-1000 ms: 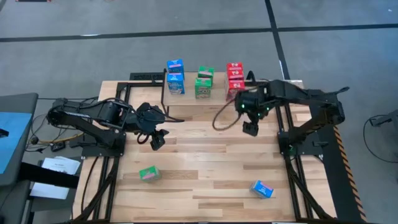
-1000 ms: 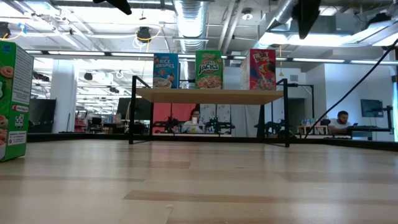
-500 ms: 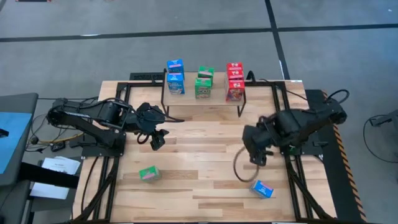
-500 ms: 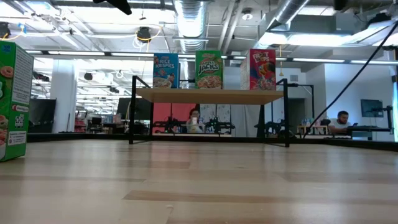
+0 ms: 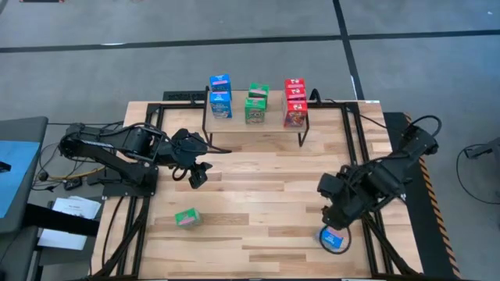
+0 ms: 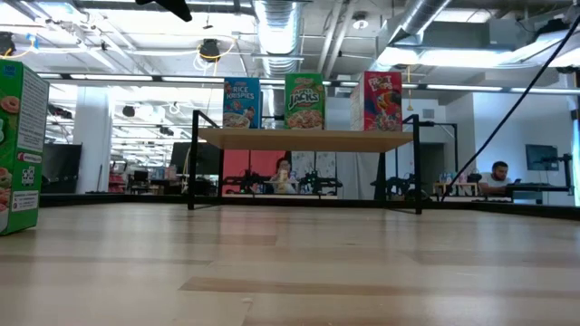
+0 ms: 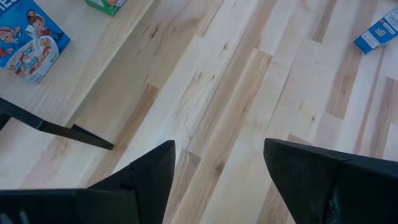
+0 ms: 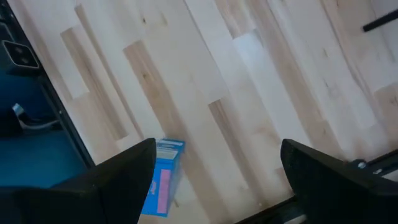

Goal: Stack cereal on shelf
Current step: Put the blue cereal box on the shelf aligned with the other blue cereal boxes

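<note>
Shelf (image 5: 254, 125): a low light-wood board on thin black legs at the far edge of the table (image 5: 250, 195).
On the shelf: seven cereal boxes standing in three groups; two blue boxes (image 5: 220, 96) at the left end, two green boxes (image 5: 255, 104) in the middle, three red boxes (image 5: 294, 101) at the right end.
Loose green box (image 5: 186, 218): on the table, near side, left of centre, well apart from the shelf.
Loose blue box (image 5: 333, 238): on the table toward the near right corner, partly under the right arm in the high view.
Right gripper (image 5: 331, 221): over the table just beside the loose blue box; its fingers (image 8: 118, 177) are spread wide, nothing between them, the box lying by one finger in the right wrist view.
Left gripper (image 5: 197, 175): over the table's left middle, in front of the shelf's left end; fingers (image 7: 143, 177) apart, holding nothing, bare planks between them.
Room behind: seated people at desks beyond the shelf in the low view.
</note>
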Robot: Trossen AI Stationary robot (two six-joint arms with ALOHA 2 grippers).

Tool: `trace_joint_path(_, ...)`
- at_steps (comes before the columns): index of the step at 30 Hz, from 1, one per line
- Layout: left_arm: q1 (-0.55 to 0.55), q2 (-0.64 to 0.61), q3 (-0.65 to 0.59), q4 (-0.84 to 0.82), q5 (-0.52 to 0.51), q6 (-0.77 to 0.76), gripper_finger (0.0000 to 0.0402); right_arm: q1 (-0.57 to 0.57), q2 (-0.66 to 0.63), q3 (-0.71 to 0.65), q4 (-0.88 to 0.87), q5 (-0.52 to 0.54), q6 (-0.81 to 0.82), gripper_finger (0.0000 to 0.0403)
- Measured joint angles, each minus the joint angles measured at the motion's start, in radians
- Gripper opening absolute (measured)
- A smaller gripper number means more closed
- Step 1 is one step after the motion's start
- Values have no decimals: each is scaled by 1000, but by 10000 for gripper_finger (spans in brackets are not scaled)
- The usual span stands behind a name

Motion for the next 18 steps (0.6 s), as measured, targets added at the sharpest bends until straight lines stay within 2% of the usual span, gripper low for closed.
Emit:
trace_joint_path(14,0,0,0,0,0,0,234,148,8,0,9,34,294,368)
trace_joint_path(18,0,0,0,0,7,0,234,185,47,-1,17,31,318,368)
